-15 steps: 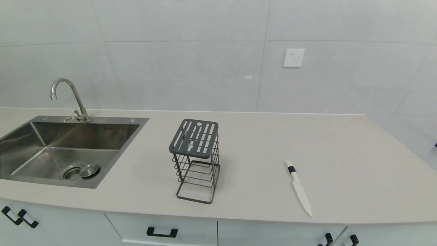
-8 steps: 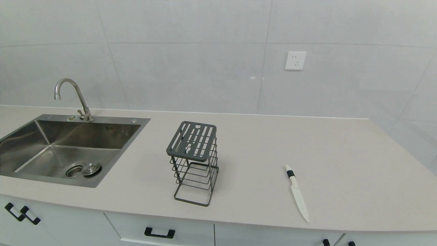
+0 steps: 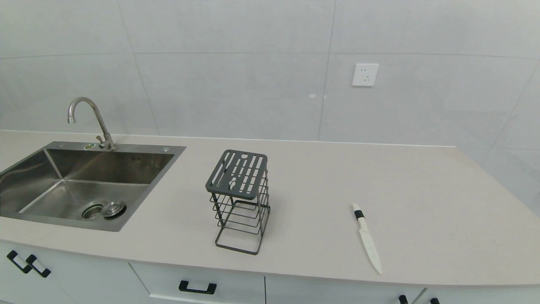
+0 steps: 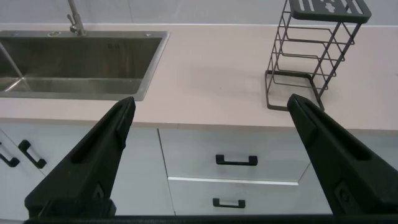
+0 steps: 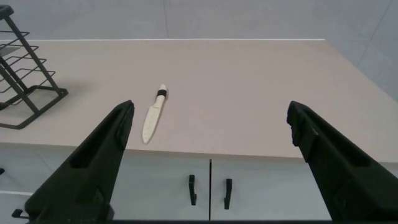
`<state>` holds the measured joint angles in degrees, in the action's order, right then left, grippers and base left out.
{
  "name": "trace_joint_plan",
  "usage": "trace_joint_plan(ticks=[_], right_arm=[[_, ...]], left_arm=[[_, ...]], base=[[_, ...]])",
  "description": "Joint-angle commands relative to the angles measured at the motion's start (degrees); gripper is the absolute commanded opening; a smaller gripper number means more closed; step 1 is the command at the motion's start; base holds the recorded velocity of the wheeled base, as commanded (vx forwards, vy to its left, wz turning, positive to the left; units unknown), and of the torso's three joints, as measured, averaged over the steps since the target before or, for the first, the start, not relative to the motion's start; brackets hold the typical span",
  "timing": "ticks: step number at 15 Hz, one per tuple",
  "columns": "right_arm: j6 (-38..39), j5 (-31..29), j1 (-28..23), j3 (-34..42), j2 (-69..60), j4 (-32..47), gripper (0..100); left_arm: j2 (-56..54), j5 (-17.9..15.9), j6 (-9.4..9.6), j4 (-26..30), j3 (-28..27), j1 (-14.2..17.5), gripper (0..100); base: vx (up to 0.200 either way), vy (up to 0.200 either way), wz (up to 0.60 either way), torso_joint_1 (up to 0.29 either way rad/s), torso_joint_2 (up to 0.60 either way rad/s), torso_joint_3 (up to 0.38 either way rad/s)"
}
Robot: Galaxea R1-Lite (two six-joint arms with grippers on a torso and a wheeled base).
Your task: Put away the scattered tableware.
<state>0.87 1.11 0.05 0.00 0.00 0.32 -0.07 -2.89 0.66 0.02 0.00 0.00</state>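
Observation:
A white knife [image 3: 366, 236] with a black band on its handle lies flat on the beige counter [image 3: 379, 177], near the front edge on the right. A dark wire knife rack [image 3: 238, 198] with a slotted top stands upright mid-counter, empty. My left gripper [image 4: 211, 102] is open, held off the counter's front edge, with the rack [image 4: 317, 56] ahead of it. My right gripper [image 5: 211, 107] is also open and off the front edge; the knife [image 5: 154, 118] lies ahead of it, and part of the rack [image 5: 25, 74] is off to one side. Nothing sits between either pair of fingers.
A steel sink [image 3: 25, 169] with a curved faucet [image 3: 90, 120] is set into the counter's left end. A tiled wall with a socket [image 3: 365, 74] rises behind. Cabinet drawers with black handles [image 4: 236, 160] lie below the counter front. Open counter stretches between rack and knife.
The head camera shifted slightly, so the whole picture moved between the earliest frame and now. The knife and rack stayed where they were.

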Motion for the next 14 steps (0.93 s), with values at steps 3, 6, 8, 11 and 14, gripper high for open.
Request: trace_joint_plan(ticks=[3, 6, 8, 11, 14], right_arm=[[0.0, -0.1, 0.0, -0.1, 0.1, -0.1, 100], [0.0, -0.1, 0.0, -0.1, 0.1, 0.0, 100], [0.0, -0.1, 0.0, -0.1, 0.1, 0.0, 100], [0.1, -0.1, 0.0, -0.1, 0.1, 0.0, 100], [-0.4, -0.1, 0.0, -0.1, 0.0, -0.1, 100]], left_arm=[[0.1, -0.3, 0.04, 0.0, 0.0, 0.0, 100], [0.1, -0.3, -0.13, 0.0, 0.0, 0.0, 100], [0.1, -0.2, -0.13, 0.0, 0.0, 0.0, 100], [0.1, -0.2, -0.04, 0.0, 0.0, 0.0, 100], [0.1, -0.1, 0.22, 0.0, 0.0, 0.0, 100]], base=[[0.0, 0.0, 0.0, 0.0, 0.0, 0.0], [0.0, 0.0, 0.0, 0.03, 0.0, 0.033], [0.0, 0.0, 0.0, 0.21, 0.0, 0.203], [0.0, 0.0, 0.0, 0.281, -0.02, 0.25], [0.0, 0.0, 0.0, 0.238, -0.04, 0.191]])
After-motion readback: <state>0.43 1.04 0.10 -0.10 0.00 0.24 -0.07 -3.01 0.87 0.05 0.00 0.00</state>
